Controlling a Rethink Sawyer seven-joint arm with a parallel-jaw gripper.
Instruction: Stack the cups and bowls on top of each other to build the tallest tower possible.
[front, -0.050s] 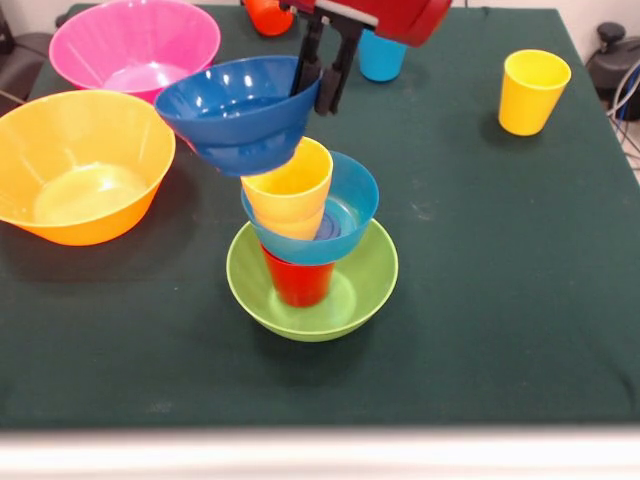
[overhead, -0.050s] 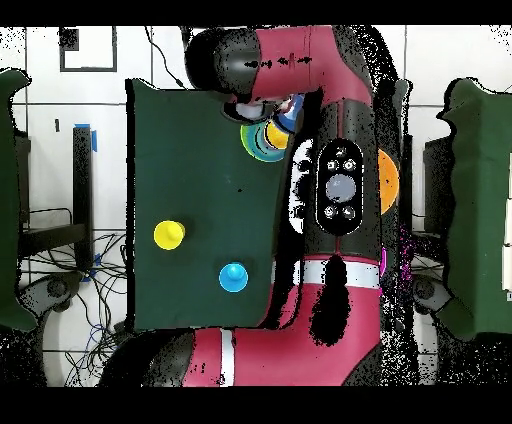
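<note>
Front view: orange cup (front, -0.050s: 268, 14) cut by top edge, light blue cup (front, -0.050s: 381, 56) half behind the arm. Overhead: arm covers most of the tower (overhead, -0.050s: 265, 137) and yellow-orange bowl (overhead, -0.050s: 388, 176) — pink bowl barely a sliver (too small to tell)

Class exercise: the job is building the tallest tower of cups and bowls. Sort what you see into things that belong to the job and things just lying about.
Belongs to the job:
tower
dark blue bowl, gripped at its rim by the hand
pink bowl
yellow-orange bowl
spare yellow cup
light blue cup
orange cup

Just lying about:
cables beside the table's edge
</note>
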